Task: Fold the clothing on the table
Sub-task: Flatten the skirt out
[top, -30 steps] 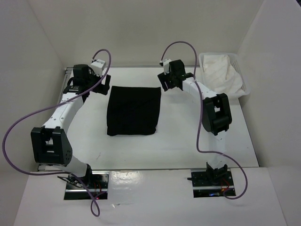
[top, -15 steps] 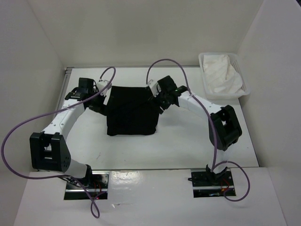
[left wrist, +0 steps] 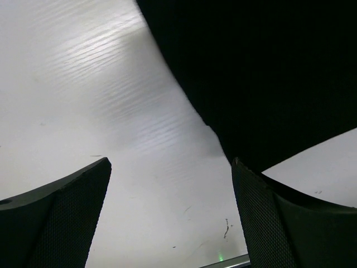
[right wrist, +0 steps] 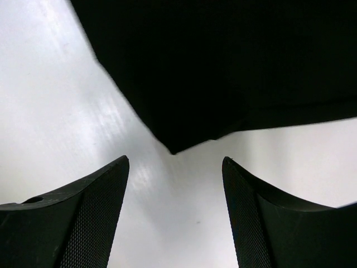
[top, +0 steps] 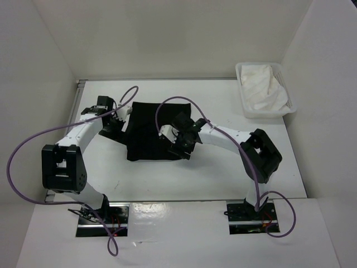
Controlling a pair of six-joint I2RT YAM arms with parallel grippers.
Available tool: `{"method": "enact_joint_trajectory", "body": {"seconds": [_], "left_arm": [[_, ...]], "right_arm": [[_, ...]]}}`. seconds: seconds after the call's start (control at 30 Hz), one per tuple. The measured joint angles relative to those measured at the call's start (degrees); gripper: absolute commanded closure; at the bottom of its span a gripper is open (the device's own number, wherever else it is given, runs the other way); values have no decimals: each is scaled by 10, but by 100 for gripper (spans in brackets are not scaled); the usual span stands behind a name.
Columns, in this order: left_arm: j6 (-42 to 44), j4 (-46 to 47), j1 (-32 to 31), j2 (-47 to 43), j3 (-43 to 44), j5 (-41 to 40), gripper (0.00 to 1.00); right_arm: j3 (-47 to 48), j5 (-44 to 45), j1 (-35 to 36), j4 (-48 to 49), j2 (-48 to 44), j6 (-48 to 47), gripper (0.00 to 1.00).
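The black clothing (top: 148, 134) lies as a folded rectangle on the white table (top: 212, 173). My left gripper (top: 118, 121) is low at the clothing's left edge and stands open. In the left wrist view the left gripper (left wrist: 170, 162) has only bare table (left wrist: 83, 84) between its fingers, and the clothing (left wrist: 268, 72) runs just past the right fingertip. My right gripper (top: 179, 144) is open over the clothing's near right corner. In the right wrist view that corner of the clothing (right wrist: 223, 61) points into the open gap of the right gripper (right wrist: 175, 159), above the table (right wrist: 44, 100).
A white plastic bin (top: 239, 72) holding a white cloth (top: 265, 86) stands at the back right. White walls close in the table on the left, back and right. A metal rail (left wrist: 234, 261) shows at the table's edge.
Both arms have swung in from the far side and come down to the clothing: the left gripper to its left edge, the right gripper across to its near right corner.
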Motion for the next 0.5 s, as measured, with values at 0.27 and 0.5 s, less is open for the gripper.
{"method": "enact_joint_trajectory", "body": {"seconds": [0.27, 0.5], "left_arm": [[-42, -17, 85, -15, 39, 39, 4], [-72, -22, 103, -28, 48, 103, 4]], "right_arm": [[-22, 10, 53, 8, 0, -23, 29], [-27, 43, 72, 50, 27, -39, 35]]}}
